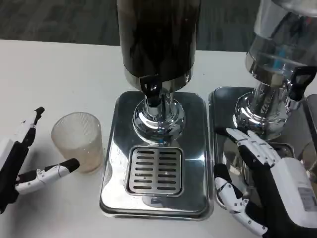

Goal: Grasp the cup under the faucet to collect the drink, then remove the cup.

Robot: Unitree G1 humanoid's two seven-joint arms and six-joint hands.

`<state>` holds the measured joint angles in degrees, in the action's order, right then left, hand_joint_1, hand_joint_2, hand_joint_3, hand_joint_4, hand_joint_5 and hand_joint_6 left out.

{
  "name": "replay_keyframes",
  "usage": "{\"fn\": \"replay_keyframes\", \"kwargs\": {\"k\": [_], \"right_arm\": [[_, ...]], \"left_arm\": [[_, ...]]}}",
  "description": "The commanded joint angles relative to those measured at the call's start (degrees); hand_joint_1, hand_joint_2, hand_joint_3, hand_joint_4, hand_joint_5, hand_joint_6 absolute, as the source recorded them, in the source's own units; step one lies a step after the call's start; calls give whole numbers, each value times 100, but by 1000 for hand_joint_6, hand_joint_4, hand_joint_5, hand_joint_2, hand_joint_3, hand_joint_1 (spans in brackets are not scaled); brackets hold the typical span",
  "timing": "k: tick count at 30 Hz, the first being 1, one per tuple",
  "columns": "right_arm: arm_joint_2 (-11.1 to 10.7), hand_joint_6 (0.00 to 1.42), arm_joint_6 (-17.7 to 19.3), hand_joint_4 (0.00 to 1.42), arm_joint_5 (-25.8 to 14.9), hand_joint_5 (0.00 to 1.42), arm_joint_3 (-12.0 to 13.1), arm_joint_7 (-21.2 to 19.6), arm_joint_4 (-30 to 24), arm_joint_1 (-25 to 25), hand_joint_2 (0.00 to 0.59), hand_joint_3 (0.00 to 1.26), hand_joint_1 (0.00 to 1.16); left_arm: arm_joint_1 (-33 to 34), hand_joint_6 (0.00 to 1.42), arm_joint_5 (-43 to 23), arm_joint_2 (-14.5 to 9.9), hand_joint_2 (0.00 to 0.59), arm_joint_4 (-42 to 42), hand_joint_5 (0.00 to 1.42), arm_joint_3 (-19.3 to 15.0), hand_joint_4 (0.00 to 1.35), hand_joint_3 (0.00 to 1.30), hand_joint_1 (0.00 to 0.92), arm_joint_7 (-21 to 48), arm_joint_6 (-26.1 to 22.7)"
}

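A ribbed translucent plastic cup (78, 140) was flanked near the desk's (59, 69) left edge by the open left hand (22, 163); the right hand (262, 183) was spread, empty.

My left hand (22, 163): black palm w/ white finger segments, black tips. Right hand (270, 186): white back plate w/ a small printed label, ribbed white fingers over black frame, black joints btwn segments.
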<state>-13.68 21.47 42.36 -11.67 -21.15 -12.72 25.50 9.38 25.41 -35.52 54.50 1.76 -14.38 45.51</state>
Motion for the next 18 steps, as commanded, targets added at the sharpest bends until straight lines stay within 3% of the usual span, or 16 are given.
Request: {"fn": "replay_keyframes", "kwargs": {"k": [1, 18], "right_arm": [[22, 146, 5, 197, 19, 133, -1, -69, 42, 20, 436, 238, 252], [40, 147, -52, 197, 28, 142, -9, -22, -58, 86, 436, 241, 252]], "left_arm": [[203, 232, 18, -64, 20, 217, 14, 160, 0, 0, 228, 54, -7], [718, 259, 26, 160, 29, 712, 44, 622, 0, 0, 235, -17, 155]]}}
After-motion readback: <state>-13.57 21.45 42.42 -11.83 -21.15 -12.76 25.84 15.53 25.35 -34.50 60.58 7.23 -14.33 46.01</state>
